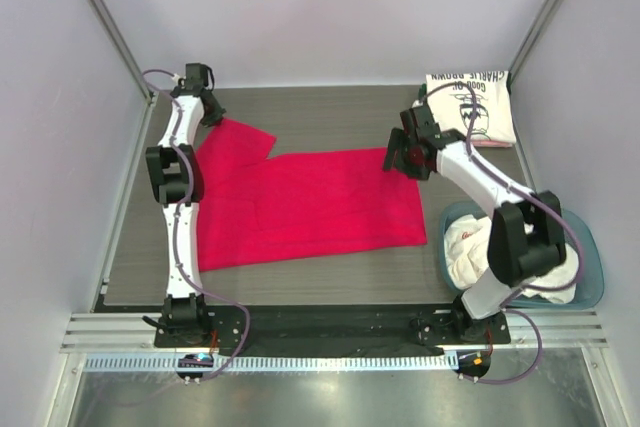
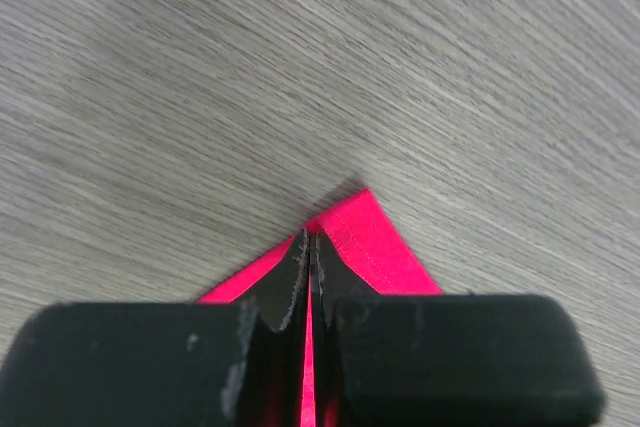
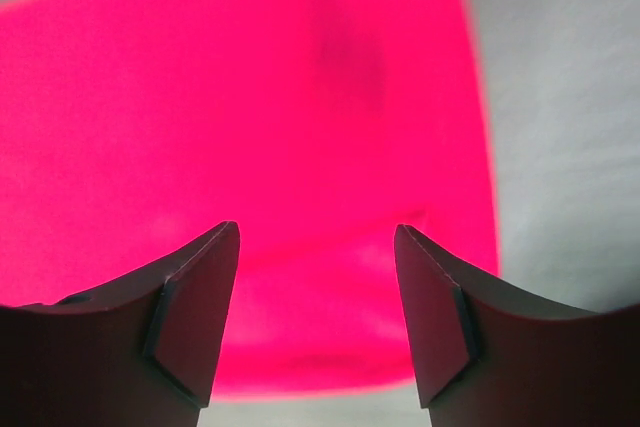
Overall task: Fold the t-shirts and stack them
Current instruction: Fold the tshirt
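The crimson red t-shirt (image 1: 310, 207) lies spread flat on the grey table, one sleeve pointing to the far left. My left gripper (image 1: 213, 114) is at that sleeve's corner. In the left wrist view it (image 2: 311, 239) is shut on the red sleeve corner (image 2: 385, 252). My right gripper (image 1: 392, 159) hovers over the shirt's far right corner. In the right wrist view it (image 3: 317, 232) is open, with red cloth (image 3: 250, 97) under and between the fingers. The cream Charlie Brown t-shirt (image 1: 470, 107) lies folded at the back right. White t-shirts (image 1: 470, 247) are heaped in the tub.
The blue-grey plastic tub (image 1: 592, 282) stands at the right front, beside the right arm's base. Grey walls and metal frame posts enclose the table on three sides. Bare table (image 1: 330, 117) shows behind the red shirt.
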Action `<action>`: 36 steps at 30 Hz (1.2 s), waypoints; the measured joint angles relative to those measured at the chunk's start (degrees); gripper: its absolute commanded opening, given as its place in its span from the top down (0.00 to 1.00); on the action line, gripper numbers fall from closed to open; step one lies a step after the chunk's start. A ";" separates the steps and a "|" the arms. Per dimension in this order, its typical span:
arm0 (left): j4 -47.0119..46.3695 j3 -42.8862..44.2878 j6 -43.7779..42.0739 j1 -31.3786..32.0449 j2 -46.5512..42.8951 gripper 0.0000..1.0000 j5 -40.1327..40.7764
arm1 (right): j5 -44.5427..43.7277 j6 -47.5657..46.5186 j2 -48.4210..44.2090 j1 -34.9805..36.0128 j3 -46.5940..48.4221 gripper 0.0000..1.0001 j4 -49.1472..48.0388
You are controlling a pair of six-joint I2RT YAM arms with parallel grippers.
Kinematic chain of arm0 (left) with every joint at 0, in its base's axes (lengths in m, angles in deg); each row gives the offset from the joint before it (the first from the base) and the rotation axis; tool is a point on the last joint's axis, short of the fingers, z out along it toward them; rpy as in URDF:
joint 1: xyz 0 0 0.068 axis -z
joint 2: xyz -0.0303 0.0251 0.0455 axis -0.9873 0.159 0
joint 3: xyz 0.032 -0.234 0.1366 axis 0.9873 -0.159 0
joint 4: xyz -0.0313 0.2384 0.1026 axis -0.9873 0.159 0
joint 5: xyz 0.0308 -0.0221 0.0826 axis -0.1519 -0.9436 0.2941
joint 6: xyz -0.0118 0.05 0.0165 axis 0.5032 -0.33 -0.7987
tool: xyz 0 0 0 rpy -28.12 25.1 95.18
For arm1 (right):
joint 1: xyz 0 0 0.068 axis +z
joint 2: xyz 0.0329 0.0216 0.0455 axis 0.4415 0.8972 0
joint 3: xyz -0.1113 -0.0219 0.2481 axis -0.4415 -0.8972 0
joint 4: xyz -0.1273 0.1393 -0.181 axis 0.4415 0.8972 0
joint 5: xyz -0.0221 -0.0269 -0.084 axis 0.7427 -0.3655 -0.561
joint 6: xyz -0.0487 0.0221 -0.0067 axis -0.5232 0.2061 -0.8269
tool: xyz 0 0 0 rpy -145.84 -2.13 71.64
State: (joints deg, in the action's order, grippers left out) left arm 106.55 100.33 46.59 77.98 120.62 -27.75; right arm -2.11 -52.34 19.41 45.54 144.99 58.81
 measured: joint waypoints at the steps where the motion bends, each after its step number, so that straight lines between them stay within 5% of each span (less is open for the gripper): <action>1: -0.35 -0.31 0.42 -0.31 -0.02 1.00 -0.72 | -1.03 0.02 2.91 -1.11 3.39 0.32 -0.28; 14: -4.52 -3.43 3.32 -2.91 -0.94 1.00 -5.70 | -9.53 -2.93 34.40 -6.80 34.16 0.43 3.63; 24: -6.01 -5.07 4.50 -3.50 -1.55 1.00 -7.43 | -10.69 -3.63 42.27 -6.71 41.31 0.47 4.50; 31: -6.25 -5.33 4.68 -3.69 -1.64 1.00 -8.02 | -11.23 -4.37 43.23 -6.71 42.05 0.66 4.48; 36: -6.56 -5.53 5.40 -4.02 -1.66 1.00 -8.68 | -11.10 -4.59 44.15 -6.58 43.58 0.92 4.50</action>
State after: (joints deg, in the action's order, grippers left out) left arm 99.99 94.80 51.98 73.96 118.95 -36.43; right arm -13.21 -56.93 63.56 38.96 188.57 63.32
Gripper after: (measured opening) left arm 0.003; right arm 0.149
